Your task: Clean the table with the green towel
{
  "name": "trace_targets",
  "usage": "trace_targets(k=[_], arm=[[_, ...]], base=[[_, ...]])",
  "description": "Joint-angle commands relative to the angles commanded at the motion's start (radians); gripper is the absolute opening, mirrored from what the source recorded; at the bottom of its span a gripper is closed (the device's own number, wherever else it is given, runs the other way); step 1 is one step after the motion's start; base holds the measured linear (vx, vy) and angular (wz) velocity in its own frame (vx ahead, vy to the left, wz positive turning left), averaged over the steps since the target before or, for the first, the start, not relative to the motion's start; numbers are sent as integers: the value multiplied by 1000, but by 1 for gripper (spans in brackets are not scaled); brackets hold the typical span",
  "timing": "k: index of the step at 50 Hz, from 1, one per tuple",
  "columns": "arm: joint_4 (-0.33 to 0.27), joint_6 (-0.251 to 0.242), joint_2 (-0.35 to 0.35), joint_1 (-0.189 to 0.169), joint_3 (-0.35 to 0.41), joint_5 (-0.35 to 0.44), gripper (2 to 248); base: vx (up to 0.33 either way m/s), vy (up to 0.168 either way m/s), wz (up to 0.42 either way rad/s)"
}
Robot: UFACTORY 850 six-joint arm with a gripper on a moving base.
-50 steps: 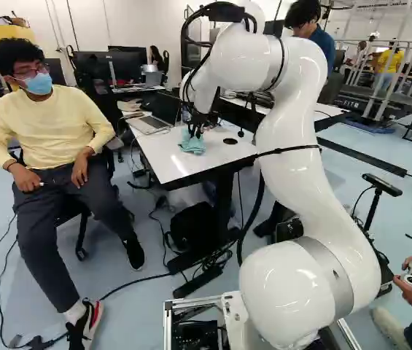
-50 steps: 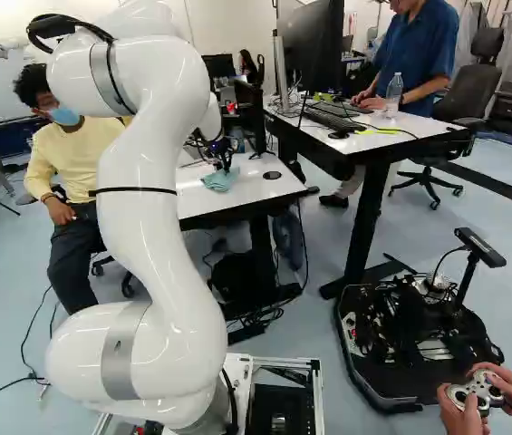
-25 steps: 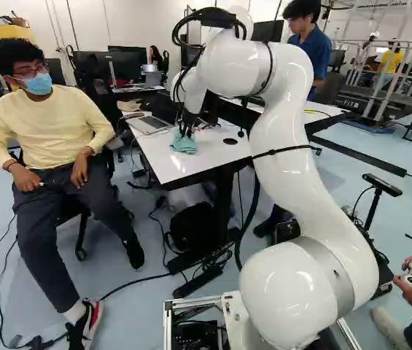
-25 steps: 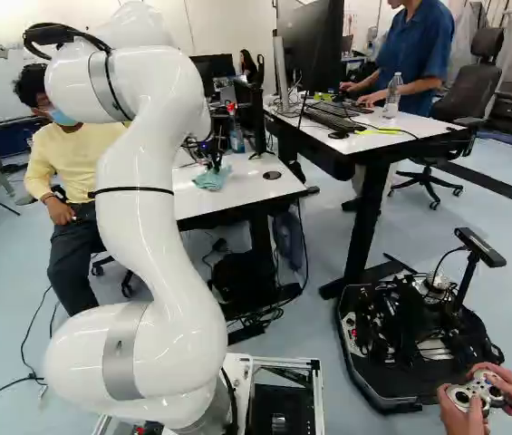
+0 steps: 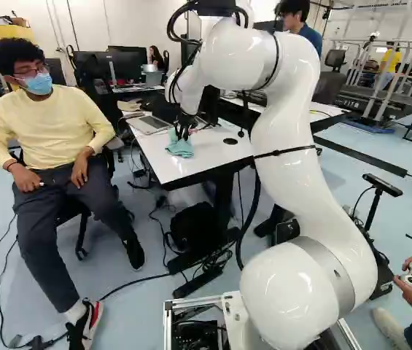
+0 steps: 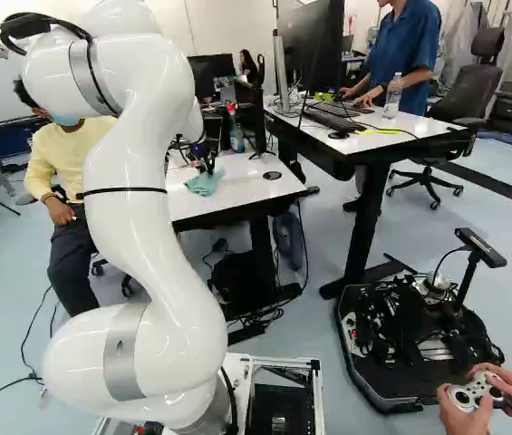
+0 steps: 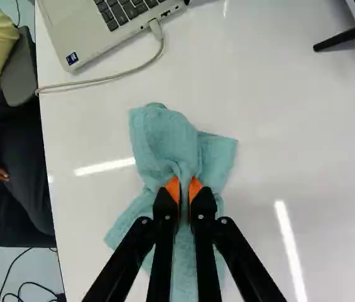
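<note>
In the left base view my gripper (image 5: 184,131) is over the near white table (image 5: 165,166), at the crumpled green towel (image 5: 180,148). The right base view shows the same towel (image 6: 204,183) on the tabletop. Seen from the wrist, the gripper (image 7: 184,196) is shut on a pinched fold of the towel (image 7: 158,135), orange pads on either side of it. The cloth spreads out on the table ahead of the fingers and beneath them.
An open laptop (image 7: 111,22) with a cable (image 7: 111,77) lies ahead of the gripper. A person (image 5: 52,138) sits beside the table. A higher desk (image 6: 419,127) with a monitor and bottle stands beyond. Another robot's base (image 6: 410,344) is on the floor.
The arm has swung leftward in both base views, and the towel has slid left across the tabletop with the gripper. The base has stayed put.
</note>
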Motion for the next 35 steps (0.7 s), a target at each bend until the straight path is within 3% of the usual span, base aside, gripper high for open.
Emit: trace_targets(k=[20, 35], arm=[[0, 0, 42, -50, 59, 0, 39], [0, 0, 20, -90, 29, 0, 39]], base=[[0, 0, 0], [0, 0, 0]])
